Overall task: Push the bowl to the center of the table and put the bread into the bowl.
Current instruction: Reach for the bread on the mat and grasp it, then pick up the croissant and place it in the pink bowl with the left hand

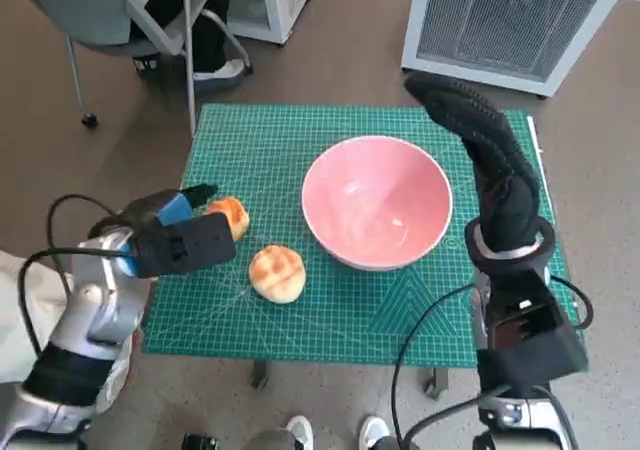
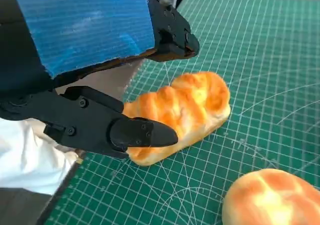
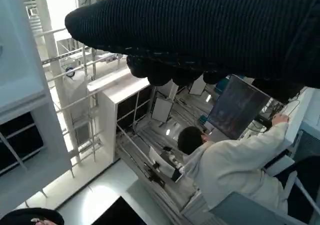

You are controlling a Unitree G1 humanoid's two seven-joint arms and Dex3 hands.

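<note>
The pink bowl (image 1: 375,202) stands empty on the green cutting mat (image 1: 300,320), a little right of its middle. An elongated golden bread (image 1: 230,215) (image 2: 182,110) lies on the mat's left side. My left hand (image 1: 180,235) (image 2: 100,75) straddles it: one black finger (image 2: 135,132) touches its near side, and another finger (image 2: 172,35) hovers apart above it. A round bun (image 1: 277,272) (image 2: 272,197) lies loose nearby. My gloved right hand (image 1: 480,135) (image 3: 210,30) is raised beside the bowl's right rim, stretched out and holding nothing.
The mat covers the small table, with floor all round. A chair (image 1: 150,15) stands at the back left and a white grilled unit (image 1: 505,20) at the back right. Shoes (image 1: 300,432) show at the near edge. A person in white (image 3: 235,165) sits at a monitor.
</note>
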